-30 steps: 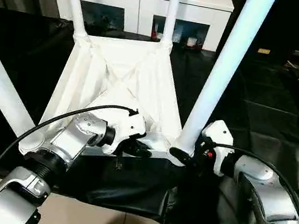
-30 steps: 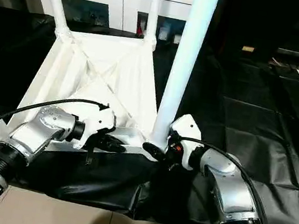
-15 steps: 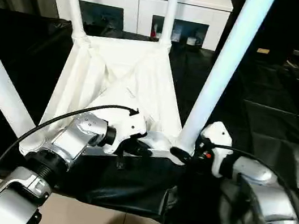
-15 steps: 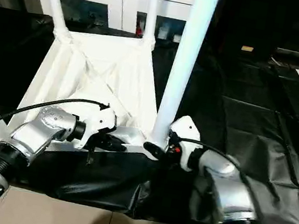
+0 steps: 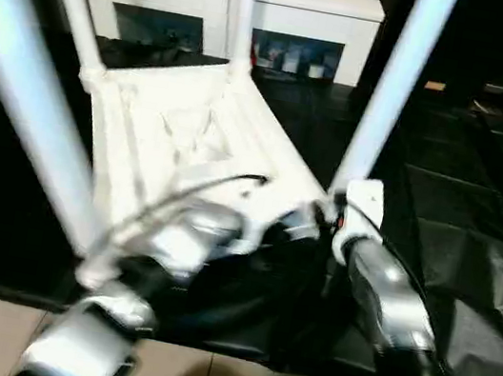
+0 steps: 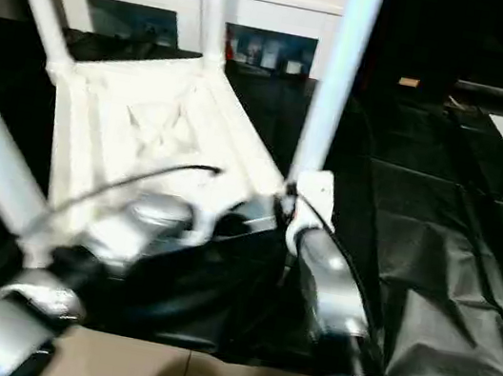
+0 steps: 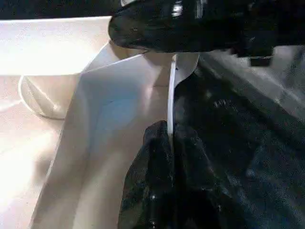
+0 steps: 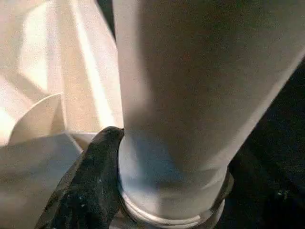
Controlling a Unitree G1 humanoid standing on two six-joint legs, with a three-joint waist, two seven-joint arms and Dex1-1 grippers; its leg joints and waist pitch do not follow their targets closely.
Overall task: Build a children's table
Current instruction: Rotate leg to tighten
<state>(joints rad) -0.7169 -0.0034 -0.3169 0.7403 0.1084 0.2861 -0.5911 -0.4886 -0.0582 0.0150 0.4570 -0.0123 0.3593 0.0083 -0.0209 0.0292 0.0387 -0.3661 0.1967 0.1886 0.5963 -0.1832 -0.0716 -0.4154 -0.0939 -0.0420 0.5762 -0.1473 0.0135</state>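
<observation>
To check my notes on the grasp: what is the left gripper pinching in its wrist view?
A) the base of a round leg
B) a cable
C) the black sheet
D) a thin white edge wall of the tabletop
D: the left gripper is shut on a thin white edge wall of the tabletop, which rises between its black fingers.

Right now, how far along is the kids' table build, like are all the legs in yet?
All four legs stand up from the upside-down tabletop, so fitting them looks done. In hand: the left gripper is shut on the tabletop's thin edge, and a finger of the right gripper lies against the base of the near right leg at its socket. Left: turning the table onto its legs.
</observation>
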